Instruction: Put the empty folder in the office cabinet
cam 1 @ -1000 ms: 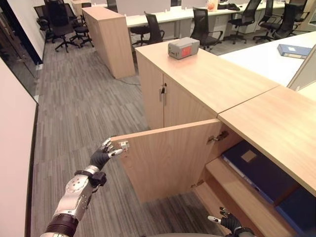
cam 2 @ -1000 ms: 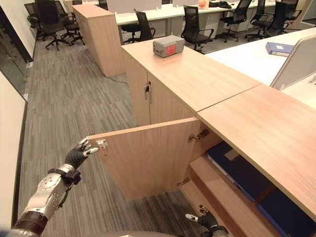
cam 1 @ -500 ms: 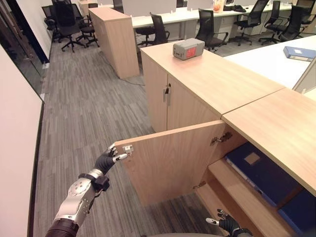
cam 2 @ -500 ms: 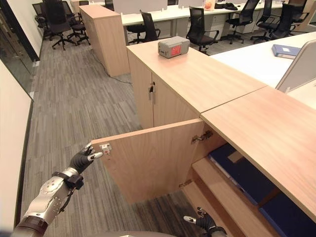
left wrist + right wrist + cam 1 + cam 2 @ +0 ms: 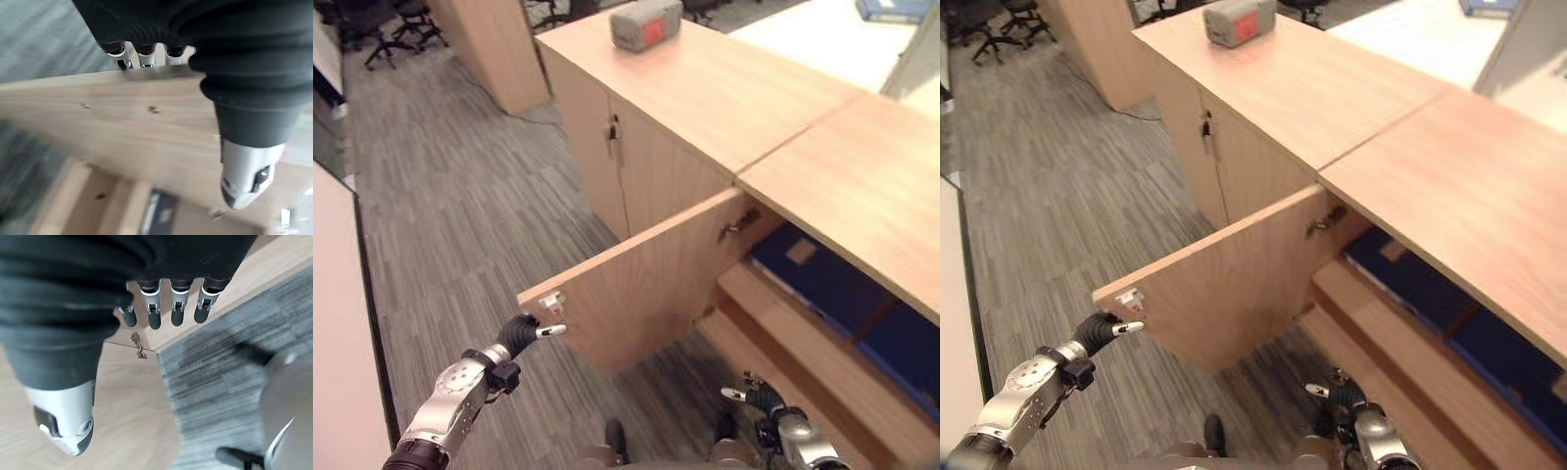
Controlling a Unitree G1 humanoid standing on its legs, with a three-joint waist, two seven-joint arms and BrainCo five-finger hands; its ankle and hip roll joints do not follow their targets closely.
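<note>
The low wooden cabinet (image 5: 847, 186) stands with its door (image 5: 646, 284) swung wide toward me. Dark blue folders (image 5: 813, 279) lie flat on its upper shelf, another one (image 5: 901, 348) to their right. My left hand (image 5: 519, 336) is at the door's free edge, just under the small metal latch (image 5: 553, 300). In the left wrist view the left hand (image 5: 234, 73) reaches over that edge of the door (image 5: 122, 127). My right hand (image 5: 759, 397) hangs low before the bottom shelf, open and holding nothing, as the right wrist view (image 5: 73, 308) confirms.
A grey box with a red label (image 5: 646, 22) sits on the neighbouring cabinet (image 5: 705, 88). A blue folder (image 5: 886, 8) lies on the white desk at the far right. Striped grey carpet (image 5: 440, 196) stretches to the left, with a pale wall (image 5: 337, 323) at the left edge.
The whole picture has shifted as the camera tilted down and came closer. My left hand stays at the door's free edge, now a little below the latch. The right hand shows more fully.
</note>
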